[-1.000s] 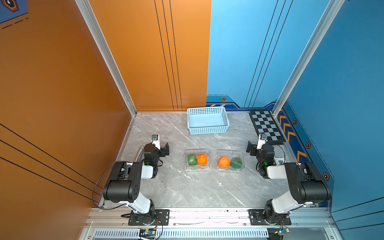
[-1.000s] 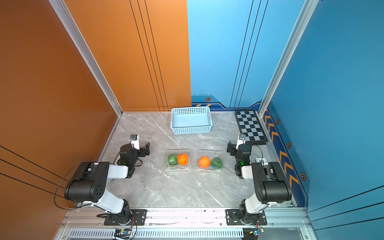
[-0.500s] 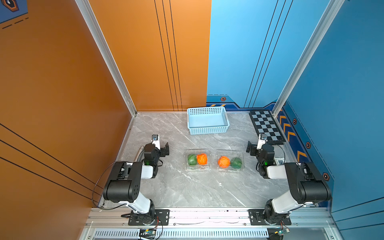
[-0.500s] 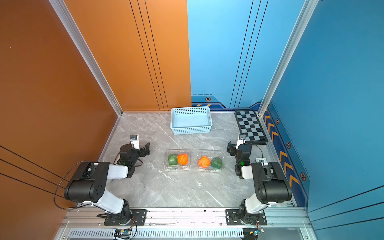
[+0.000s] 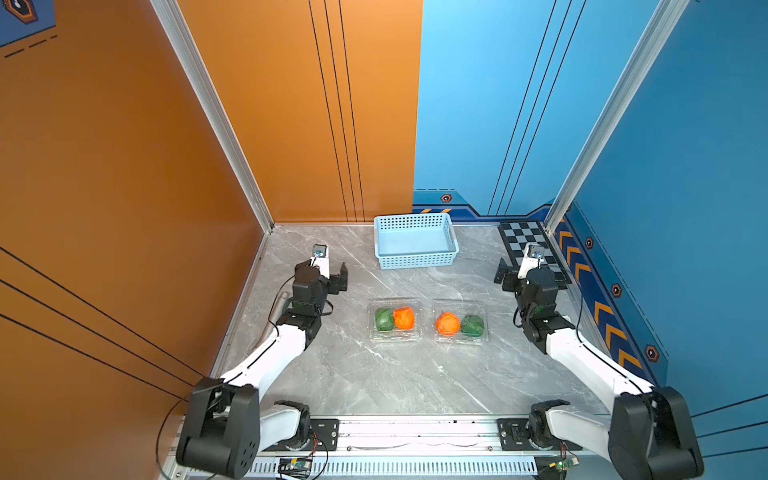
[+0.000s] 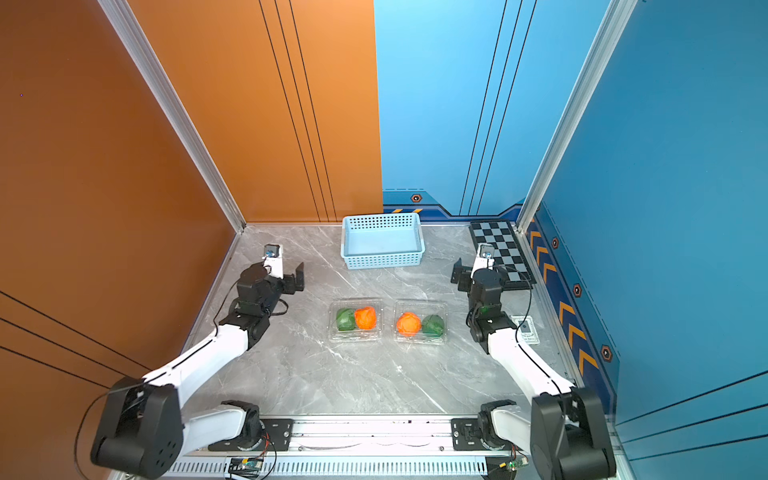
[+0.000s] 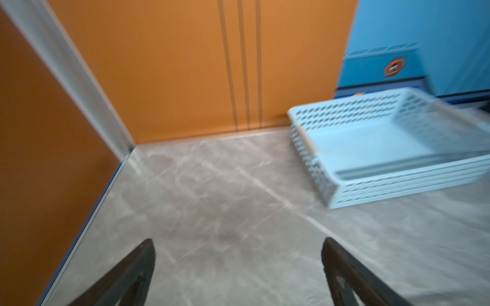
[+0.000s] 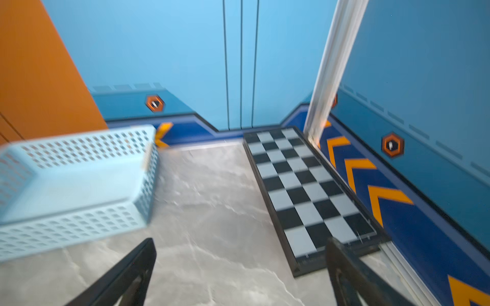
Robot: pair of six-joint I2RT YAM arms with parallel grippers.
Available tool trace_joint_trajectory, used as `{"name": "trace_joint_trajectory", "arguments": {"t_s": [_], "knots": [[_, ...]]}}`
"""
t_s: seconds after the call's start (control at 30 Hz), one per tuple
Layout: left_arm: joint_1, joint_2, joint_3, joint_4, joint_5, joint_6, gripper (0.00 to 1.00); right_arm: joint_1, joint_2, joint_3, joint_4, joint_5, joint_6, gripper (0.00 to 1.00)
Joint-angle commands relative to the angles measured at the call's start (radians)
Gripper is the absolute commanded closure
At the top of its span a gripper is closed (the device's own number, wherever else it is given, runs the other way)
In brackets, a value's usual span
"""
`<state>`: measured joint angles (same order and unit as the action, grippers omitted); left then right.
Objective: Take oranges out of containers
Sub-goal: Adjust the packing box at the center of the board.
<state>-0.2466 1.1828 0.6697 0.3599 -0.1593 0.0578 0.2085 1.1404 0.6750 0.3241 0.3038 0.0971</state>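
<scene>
In both top views the clear left box [image 5: 395,336] and right box [image 5: 459,338] sit side by side on the bench [image 5: 374,374]. The left box holds the left green fruit [image 5: 384,319] and left orange [image 5: 404,318]; the right box holds the right orange [image 5: 448,323] and right green fruit [image 5: 472,325]. Left wrist view: the left claw [image 7: 237,243] is spread wide. Right wrist view: the right claw [image 8: 241,242] is spread wide too

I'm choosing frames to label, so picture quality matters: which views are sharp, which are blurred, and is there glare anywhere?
Both top views: sharp, evenly lit; the oranges read cleanly through the clear containers, only faint sheen on the plastic. Left wrist view: smeared, the blue basket has streaked holes. Right wrist view: basket blurred too, the checkerboard somewhat crisper.
</scene>
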Motion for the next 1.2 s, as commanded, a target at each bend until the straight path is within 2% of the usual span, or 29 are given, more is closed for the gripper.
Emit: {"name": "trace_joint_trajectory", "arguments": {"t_s": [0.0, 0.13, 0.27, 0.37, 0.43, 0.5, 0.53, 0.57, 0.67, 0.7, 0.73, 0.97, 1.17], "knots": [[-0.103, 0.002, 0.086, -0.283, 0.116, 0.08, 0.02, 0.093, -0.01, 0.11, -0.441, 0.071, 0.051, 0.0], [-0.253, 0.113, 0.288, -0.412, 0.288, 0.151, 0.02, 0.225, -0.046, 0.152, -0.658, 0.101, 0.119, 0.0], [-0.336, 0.348, 0.551, -0.511, 0.529, 0.191, 0.02, 0.3, -0.133, 0.131, -0.8, 0.07, 0.254, 0.0], [-0.405, 0.552, 0.759, -0.647, 0.548, 0.255, 0.02, 0.343, -0.194, 0.126, -0.896, 0.022, 0.338, 0.0], [-0.444, 0.665, 0.85, -0.665, 0.524, 0.279, 0.01, 0.401, -0.224, 0.132, -0.962, 0.031, 0.388, 0.01], [-0.465, 0.753, 0.921, -0.665, 0.555, 0.278, 0.0, 0.462, -0.228, 0.13, -1.011, 0.042, 0.434, 0.06], [-0.474, 0.792, 0.954, -0.668, 0.585, 0.271, 0.01, 0.484, -0.222, 0.127, -1.034, 0.049, 0.462, 0.12], [-0.481, 0.826, 0.981, -0.67, 0.611, 0.263, 0.02, 0.534, -0.214, 0.119, -1.046, 0.051, 0.486, 0.23], [-0.5, 0.896, 1.032, -0.669, 0.673, 0.239, 0.04, 0.617, -0.19, 0.076, -1.054, 0.049, 0.574, 0.66], [-0.505, 0.909, 1.039, -0.67, 0.677, 0.236, 0.04, 0.645, -0.186, 0.06, -1.056, 0.056, 0.612, 0.85], [-0.509, 0.921, 1.04, -0.669, 0.676, 0.235, 0.04, 0.67, -0.19, 0.041, -1.052, 0.06, 0.645, 1.0], [-0.51, 0.975, 1.045, -0.668, 0.694, 0.23, 0.04, 0.753, -0.208, -0.088, -0.955, 0.044, 0.84, 1.0], [-0.508, 0.976, 0.996, -0.655, 0.722, 0.209, 0.05, 0.703, -0.166, -0.173, -0.821, 0.074, 0.9, 1.0]]}}
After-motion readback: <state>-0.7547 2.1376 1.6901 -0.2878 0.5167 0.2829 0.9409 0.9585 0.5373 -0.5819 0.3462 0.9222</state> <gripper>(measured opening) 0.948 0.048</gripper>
